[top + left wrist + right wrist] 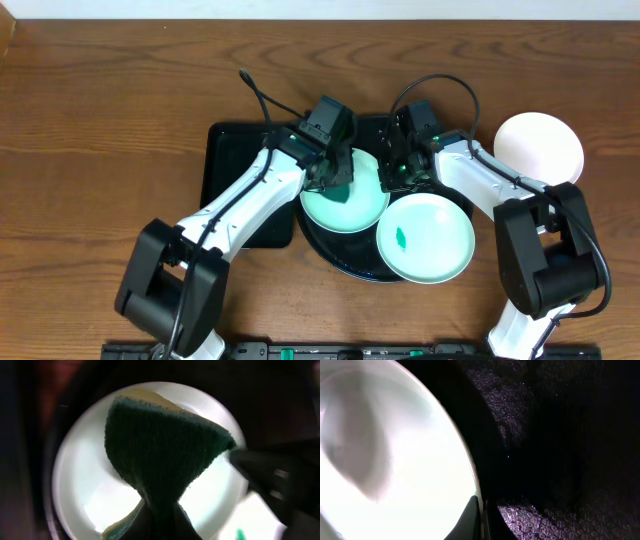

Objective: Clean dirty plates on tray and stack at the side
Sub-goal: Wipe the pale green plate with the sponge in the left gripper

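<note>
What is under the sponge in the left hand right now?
A pale mint plate on the round black tray. The sponge, gripped by the left hand, covers the plate's middle, so any smear there is hidden.

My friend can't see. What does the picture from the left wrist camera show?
A dark green sponge, pinched in the left gripper, hangs over the middle of a pale plate. A second plate with a green smear peeks in at the bottom right.

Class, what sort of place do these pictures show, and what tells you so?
Probably a robotics lab bench staged for dishwashing, not a real kitchen: two robot arms at a wooden table, small plates on a round black tray, and a green sponge over one plate.
</note>
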